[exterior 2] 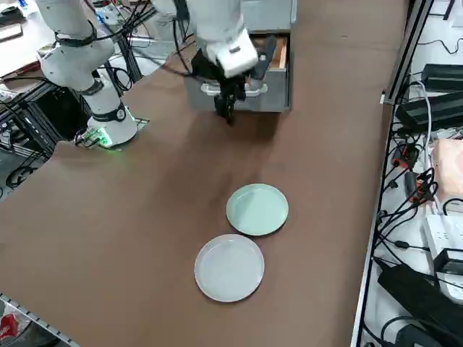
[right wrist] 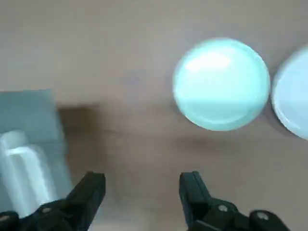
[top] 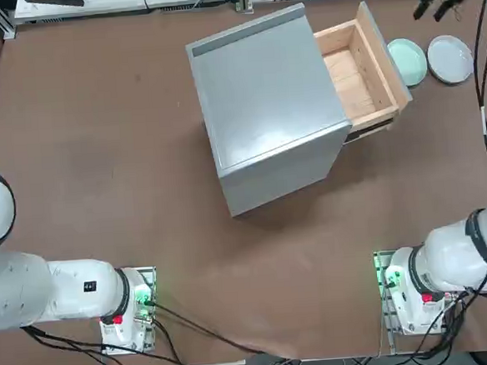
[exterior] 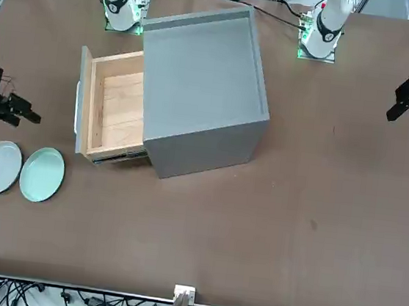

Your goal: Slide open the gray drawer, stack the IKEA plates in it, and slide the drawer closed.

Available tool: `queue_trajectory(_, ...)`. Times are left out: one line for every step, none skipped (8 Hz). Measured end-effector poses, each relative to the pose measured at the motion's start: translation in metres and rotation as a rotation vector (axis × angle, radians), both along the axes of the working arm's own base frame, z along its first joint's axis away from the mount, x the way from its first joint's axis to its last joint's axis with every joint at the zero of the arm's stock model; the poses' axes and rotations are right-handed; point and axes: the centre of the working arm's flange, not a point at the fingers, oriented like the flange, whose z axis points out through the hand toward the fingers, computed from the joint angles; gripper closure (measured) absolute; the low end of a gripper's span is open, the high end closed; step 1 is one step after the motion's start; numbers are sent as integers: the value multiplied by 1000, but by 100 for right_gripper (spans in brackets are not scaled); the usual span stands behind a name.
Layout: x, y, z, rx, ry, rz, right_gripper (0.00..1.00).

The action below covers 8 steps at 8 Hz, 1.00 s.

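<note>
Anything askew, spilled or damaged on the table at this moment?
Nothing stands out. The gray drawer is pulled open and empty. The mint plate and white plate lie flat side by side on the table beyond its front panel. The right gripper hangs open above the table, holding nothing.

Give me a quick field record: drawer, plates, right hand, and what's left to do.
drawer: gray drawer pulled open, nothing inside
plates: mint plate and white plate side by side on the table, just beyond the drawer front
right hand: right hand open, holding nothing, above the table between drawer front and plates
left to do: stack both plates in the drawer, close it
</note>
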Motion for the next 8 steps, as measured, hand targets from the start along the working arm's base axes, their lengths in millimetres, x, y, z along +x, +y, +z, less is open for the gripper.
queue_trajectory(1, -30, -29, -45, 44, -94, 7)
queue_trajectory(4, -45, -56, -105, 75, -177, 7)
queue_trajectory(10, -51, -78, -144, 75, -243, 7)
queue_trajectory(12, -58, -99, -165, 48, -305, 8)
queue_trajectory(6, -67, -121, -181, 25, -371, 10)
queue_trajectory(-3, -75, -143, -190, 13, -426, 11)
queue_trajectory(-12, -84, -164, -198, 5, -463, 12)
queue_trajectory(-18, -93, -184, -205, -4, -485, 12)
